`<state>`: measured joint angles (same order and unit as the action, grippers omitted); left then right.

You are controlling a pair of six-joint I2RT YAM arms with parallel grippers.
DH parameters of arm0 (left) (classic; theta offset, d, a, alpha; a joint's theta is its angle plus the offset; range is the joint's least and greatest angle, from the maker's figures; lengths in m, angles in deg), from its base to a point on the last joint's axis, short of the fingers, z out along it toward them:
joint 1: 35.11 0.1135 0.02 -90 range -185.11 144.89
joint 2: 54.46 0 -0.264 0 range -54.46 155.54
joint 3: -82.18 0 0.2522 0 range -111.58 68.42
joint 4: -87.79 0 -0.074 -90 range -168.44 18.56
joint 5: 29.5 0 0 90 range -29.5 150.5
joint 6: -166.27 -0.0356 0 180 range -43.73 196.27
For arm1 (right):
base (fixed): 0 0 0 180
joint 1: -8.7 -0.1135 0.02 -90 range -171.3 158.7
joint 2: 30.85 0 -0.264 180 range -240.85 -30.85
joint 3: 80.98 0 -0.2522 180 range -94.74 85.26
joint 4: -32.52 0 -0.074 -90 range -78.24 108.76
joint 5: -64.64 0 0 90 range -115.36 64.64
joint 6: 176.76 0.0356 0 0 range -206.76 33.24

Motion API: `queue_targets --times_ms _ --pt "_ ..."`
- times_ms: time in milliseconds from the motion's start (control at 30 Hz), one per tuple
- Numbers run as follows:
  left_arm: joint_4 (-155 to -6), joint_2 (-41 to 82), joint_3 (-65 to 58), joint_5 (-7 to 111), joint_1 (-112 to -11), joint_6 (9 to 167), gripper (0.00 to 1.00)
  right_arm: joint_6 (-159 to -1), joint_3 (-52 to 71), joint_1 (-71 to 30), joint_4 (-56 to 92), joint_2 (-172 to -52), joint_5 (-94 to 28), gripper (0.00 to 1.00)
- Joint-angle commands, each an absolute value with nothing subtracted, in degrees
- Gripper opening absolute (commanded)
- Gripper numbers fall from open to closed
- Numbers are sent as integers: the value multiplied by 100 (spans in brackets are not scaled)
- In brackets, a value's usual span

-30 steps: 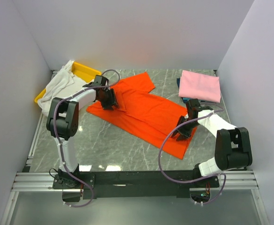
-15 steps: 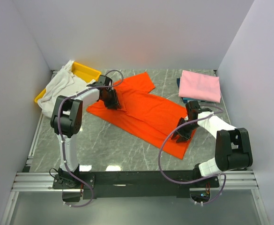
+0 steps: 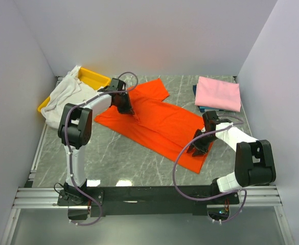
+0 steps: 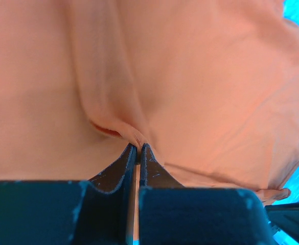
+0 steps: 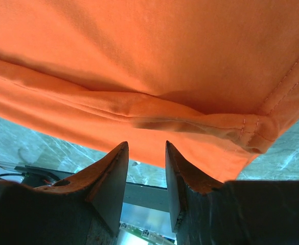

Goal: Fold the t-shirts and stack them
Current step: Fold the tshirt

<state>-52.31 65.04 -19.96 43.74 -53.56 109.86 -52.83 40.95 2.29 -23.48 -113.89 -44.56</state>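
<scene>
Nearest the arm bases, the right gripper [image 3: 199, 145] is sitting at the near right corner of the orange-red t-shirt [image 3: 159, 122]. Its jaws are standing apart. In the right wrist view the stitched hem of that shirt is running just beyond the fingertips [image 5: 119, 153], bunching into a thick, rounded fold at the corner; no cloth is lying between them.

The orange-red t-shirt is lying folded over lengthwise on the grey marbled table [image 3: 118, 158], running diagonally from its near right corner to its far left end. The cloth is matte and soft, and shallow creases are running along its length. One short sleeve is sticking out on its far side.

At the far left end of the orange-red t-shirt, the left gripper [image 3: 126, 104] is pinching the cloth. Its jaws are closing together on a thin raised ridge of that shirt, and the fabric is puckering into a narrow pleat at the tips.

Right of the orange-red t-shirt and apart from it, the pale pink t-shirt [image 3: 218, 93] is resting folded into a neat rectangle on top of the dark blue t-shirt [image 3: 196, 90]. Far left of the orange-red t-shirt, the white t-shirt [image 3: 62, 97] is lying crumpled, draping over the yellow tray [image 3: 95, 77].
</scene>
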Motion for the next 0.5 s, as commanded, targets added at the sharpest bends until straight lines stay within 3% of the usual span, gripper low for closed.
queue_targets --times_ms 0,367,467 --pt "-5287 6604 -2342 4239 -5470 11011 0 -5213 4228 193 -2220 -11206 -4487 42" --pt "-5190 6999 -2984 4178 -5743 10985 1 -5196 4378 185 -2185 -11127 -4452 42" --pt "-5111 7113 -3116 4160 -5804 10950 9 -5152 4387 185 -2168 -11083 -4513 42"
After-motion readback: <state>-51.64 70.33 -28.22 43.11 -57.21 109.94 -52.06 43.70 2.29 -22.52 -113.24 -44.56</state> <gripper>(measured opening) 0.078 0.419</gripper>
